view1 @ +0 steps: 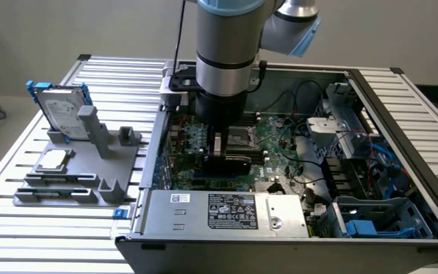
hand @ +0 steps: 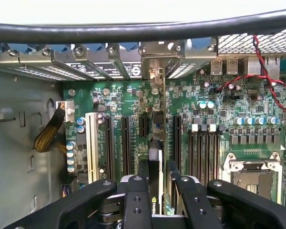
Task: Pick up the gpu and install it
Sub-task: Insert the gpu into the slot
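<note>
Pointing straight down into the case (view1: pixel 280 258), the gripper (view1: pixel 220 146) clamps the gpu (view1: pixel 228 164).

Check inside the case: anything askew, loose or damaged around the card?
Nothing stands out. The slim black-shrouded gpu sits squarely in the black gripper, edge-on and parallel to the long black slots of the green motherboard. No visible damage or stray parts on the board.

Case (view1: pixel 280 257) open above, power supply (view1: pixel 227 212), red cables (hand: pixel 269 78) crowding motherboard (hand: pixel 214 95)
</note>
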Motion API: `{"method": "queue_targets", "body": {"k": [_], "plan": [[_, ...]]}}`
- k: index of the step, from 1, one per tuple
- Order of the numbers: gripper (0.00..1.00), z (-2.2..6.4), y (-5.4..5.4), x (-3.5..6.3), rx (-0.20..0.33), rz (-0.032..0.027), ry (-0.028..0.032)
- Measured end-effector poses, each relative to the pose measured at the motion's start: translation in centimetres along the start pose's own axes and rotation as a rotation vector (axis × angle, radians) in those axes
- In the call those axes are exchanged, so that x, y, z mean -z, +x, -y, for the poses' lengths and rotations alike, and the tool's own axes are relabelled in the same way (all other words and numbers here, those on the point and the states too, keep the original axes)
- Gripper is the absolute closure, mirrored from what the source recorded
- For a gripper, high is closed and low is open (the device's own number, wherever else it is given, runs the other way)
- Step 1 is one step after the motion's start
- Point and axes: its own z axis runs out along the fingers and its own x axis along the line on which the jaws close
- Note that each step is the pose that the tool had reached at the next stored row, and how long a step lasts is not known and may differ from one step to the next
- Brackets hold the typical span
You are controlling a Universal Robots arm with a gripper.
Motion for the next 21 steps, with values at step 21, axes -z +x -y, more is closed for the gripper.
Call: {"method": "queue_targets", "body": {"k": [21], "plan": [[0.54,-0.03,0.00,0.00,0.000,0.0118,-0.0009]]}}
